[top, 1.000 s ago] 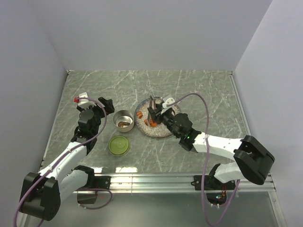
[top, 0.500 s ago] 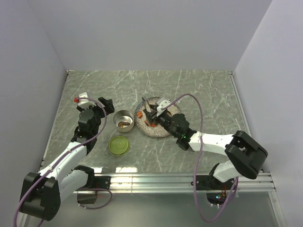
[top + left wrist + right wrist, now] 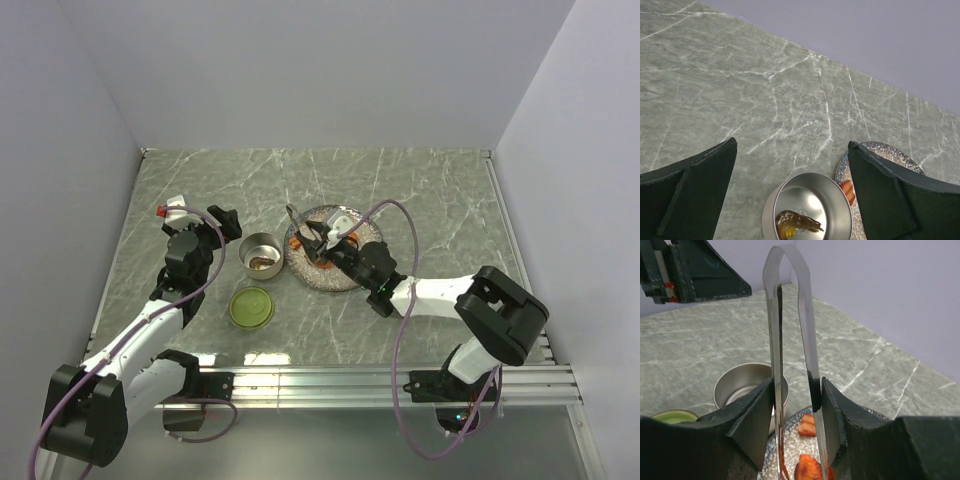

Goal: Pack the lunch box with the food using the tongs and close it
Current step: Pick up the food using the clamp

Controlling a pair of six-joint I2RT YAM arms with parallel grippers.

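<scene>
1. Seen from above, a grey-green marbled bench (image 3: 420, 200) is enclosed by pale walls on three sides. Two robot arms are mounted at its near edge.
2. The lunch box (image 3: 261, 252), a small round shiny steel tin, stands open left of the bench's centre. It is just beside the left rim of a wide speckled grey plate (image 3: 335, 280). Whether the two touch cannot be told.
3. The flat olive-green lid (image 3: 251, 307) lies on the bench on the near side of the lunch box, apart from it.
4. Some food (image 3: 795, 222) is already in the tin: a brown curved piece lies on its shiny bottom, clearest from the left wrist camera.
5. Several orange chunks (image 3: 807, 426) lie on the plate.
6. The right hand (image 3: 797, 385) is clamped on the tongs (image 3: 790, 315). Its two dark fingers press the slim metal arms from either side, partway along their length.
7. In the right wrist view the tongs stand upright, joined end at the top, with their lower ends reaching down over the plate. The tips are cut off by the picture's edge, so whether they hold anything cannot be told.
8. From above, the right hand hangs over the plate, and the tongs' joined end leans toward the tin.
9. The left hand (image 3: 226, 222) hovers to the left of the lunch box with its fingers spread wide apart, holding nothing.
</scene>
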